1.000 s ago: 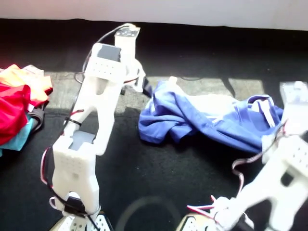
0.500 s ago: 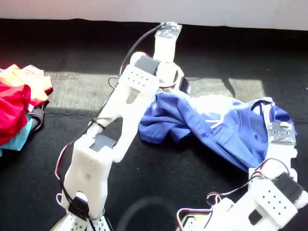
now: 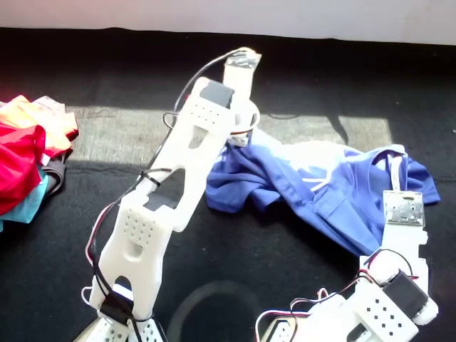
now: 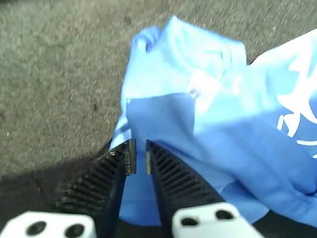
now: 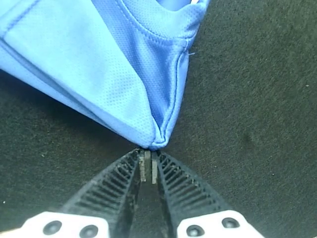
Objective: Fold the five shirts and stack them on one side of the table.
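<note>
The blue shirt (image 3: 320, 189) lies crumpled on the black worktop (image 3: 214, 278), right of the middle, spread from the centre out toward the right edge. White trim and a white print show among its folds.

The left arm (image 3: 171, 185) stretches from its base at the near left up across the worktop to the shirt's far left end. The left claw (image 4: 139, 156) has its ribbed fingers (image 4: 171, 178) drawn almost together with a thin slit between the tips. Blue cloth shows in that slit, but it is not yet pinching the shirt (image 4: 208, 114) close to its edge, where the cloth meets the bare worktop.

The right arm (image 3: 385, 313) comes up from the near right corner to the shirt's near right edge. The right claw (image 5: 148, 166) is pressed nearly together on a corner of the shirt (image 5: 89, 64). The hemmed cloth narrows to a point that ends right at the tips, and from there it fans away over the dark surface.

Well apart from all this, at the left edge of the worktop, sits a loose pile (image 3: 25, 160) of other shirts, red and orange on top with some teal beneath. None of them is folded. A pale band of sunlight (image 3: 114, 132) crosses the worktop behind the pile and runs on past the far side of the blue shirt.
</note>
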Controlling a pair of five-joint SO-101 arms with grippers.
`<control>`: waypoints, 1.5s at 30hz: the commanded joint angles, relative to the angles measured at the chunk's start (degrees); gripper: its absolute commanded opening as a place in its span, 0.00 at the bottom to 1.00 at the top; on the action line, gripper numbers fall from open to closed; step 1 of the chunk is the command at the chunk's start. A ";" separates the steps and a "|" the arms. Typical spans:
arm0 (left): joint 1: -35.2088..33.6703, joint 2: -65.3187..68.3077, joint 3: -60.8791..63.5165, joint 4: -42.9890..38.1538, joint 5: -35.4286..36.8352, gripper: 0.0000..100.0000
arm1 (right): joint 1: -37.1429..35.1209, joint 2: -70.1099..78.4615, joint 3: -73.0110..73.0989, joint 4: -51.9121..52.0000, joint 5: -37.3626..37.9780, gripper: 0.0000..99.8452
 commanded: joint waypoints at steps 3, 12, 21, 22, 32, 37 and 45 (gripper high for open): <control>-0.84 -6.90 -4.35 14.24 -0.18 0.01 | 0.22 -0.66 -0.66 -3.56 -3.60 0.01; -2.07 -12.53 2.59 4.84 0.35 0.04 | -6.11 -0.84 -0.22 -1.45 -6.07 0.01; -1.10 -10.15 6.99 -12.75 14.95 0.28 | -6.81 -0.92 -0.13 -0.22 -5.98 0.01; -0.75 -8.92 6.99 -13.80 15.82 0.28 | -6.81 -0.92 -0.13 -0.22 -5.98 0.01; 0.13 2.42 6.90 -21.10 14.68 0.25 | -6.73 -0.92 -0.13 -0.13 -5.89 0.01; -1.98 2.15 6.81 -15.91 10.20 0.00 | -6.90 -0.92 -0.04 -0.13 -6.07 0.01; -5.05 -9.45 6.90 0.62 9.93 0.01 | -7.16 -0.66 -0.31 -0.75 -6.24 0.01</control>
